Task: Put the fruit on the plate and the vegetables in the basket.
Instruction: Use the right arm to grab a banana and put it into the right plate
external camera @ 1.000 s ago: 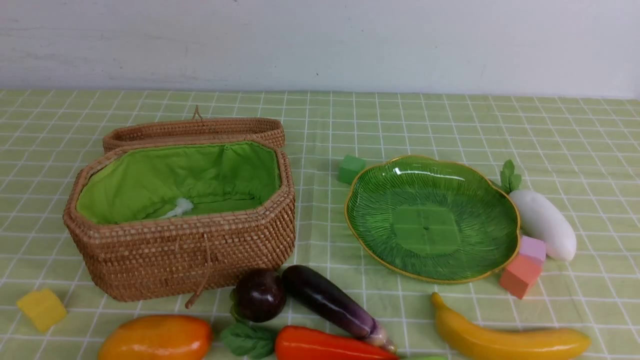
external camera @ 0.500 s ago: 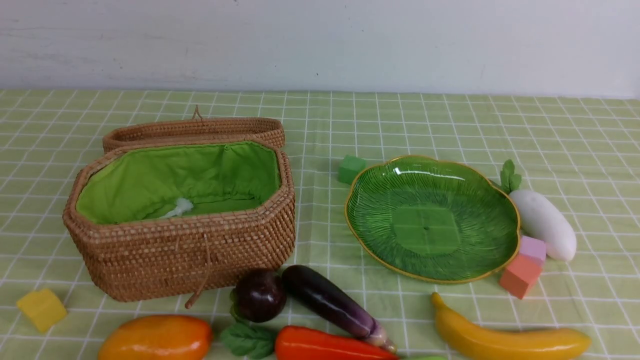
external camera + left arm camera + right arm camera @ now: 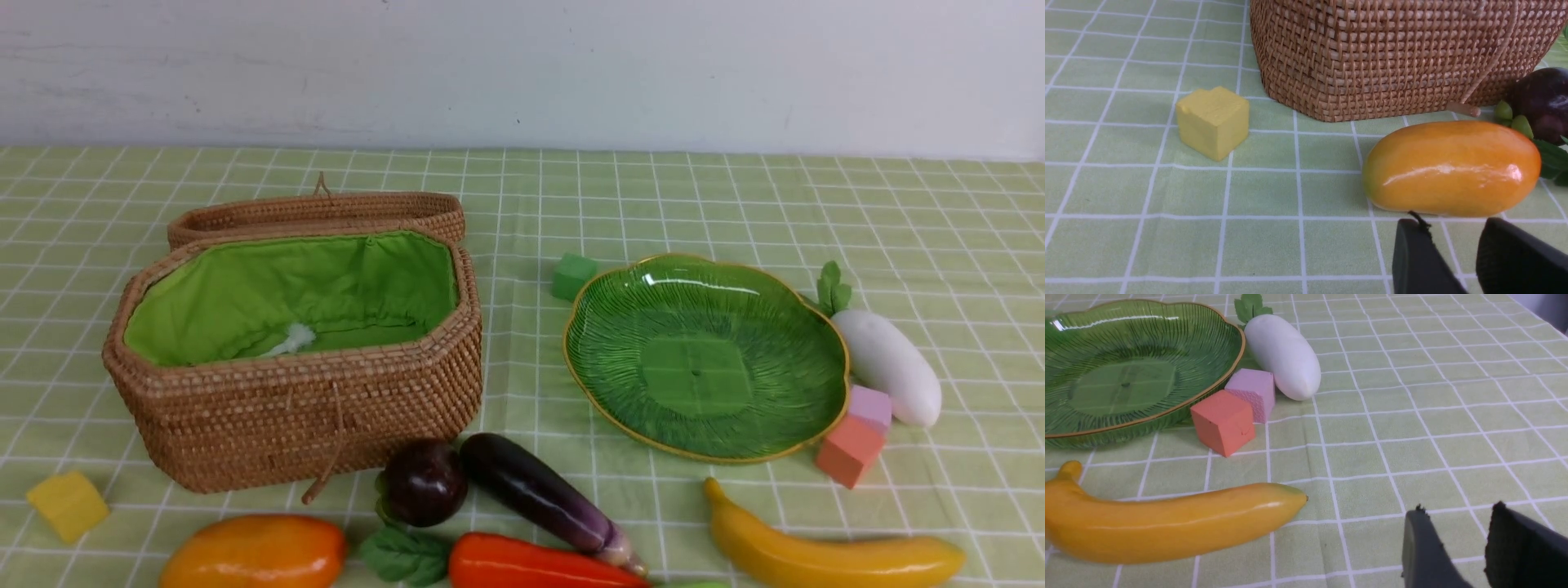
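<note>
The open wicker basket (image 3: 326, 408) with green lining stands at left. The green plate (image 3: 702, 367) lies at right with nothing on it. Along the near edge lie the mango (image 3: 253, 551), the maroon fruit (image 3: 423, 482), the eggplant (image 3: 539, 494), the carrot (image 3: 531, 563) and the banana (image 3: 824, 555). The radish (image 3: 886, 363) lies right of the plate. My left gripper (image 3: 1451, 223) is open and empty, just short of the mango (image 3: 1451, 167). My right gripper (image 3: 1457, 509) is open and empty, beside the banana's tip (image 3: 1167, 522). Neither gripper shows in the front view.
A yellow cube (image 3: 68, 505) sits near the basket's left front corner. A green cube (image 3: 573, 276) is behind the plate. A pink cube (image 3: 869, 406) and an orange cube (image 3: 849, 451) touch the plate's right rim. The basket lid (image 3: 318, 212) lies behind it.
</note>
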